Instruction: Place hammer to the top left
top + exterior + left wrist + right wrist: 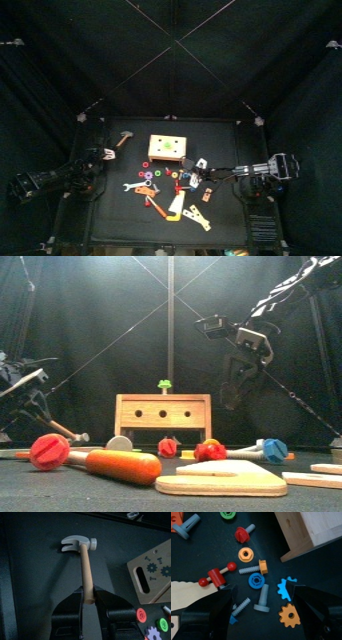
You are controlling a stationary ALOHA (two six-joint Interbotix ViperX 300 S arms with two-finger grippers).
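Note:
The hammer [123,138] slants head-down near the table's top left corner, left of the tan wooden box [166,147]. In the left wrist view its grey head [79,544] points away and its reddish-brown handle [85,569] runs back into my jaws. My left gripper [87,597] is closed on the handle's end; it also shows low at the left in the top view [104,152]. My right gripper [264,604] is open and empty over loose bolts and gears, right of the table's middle in the top view [203,179].
The box [163,416] stands mid-table with a green piece on top. Bolts, nuts and gears [256,581] lie scattered in front of it. Yellow flat tool shapes [178,205] and a red-orange screwdriver [120,464] lie toward the front edge.

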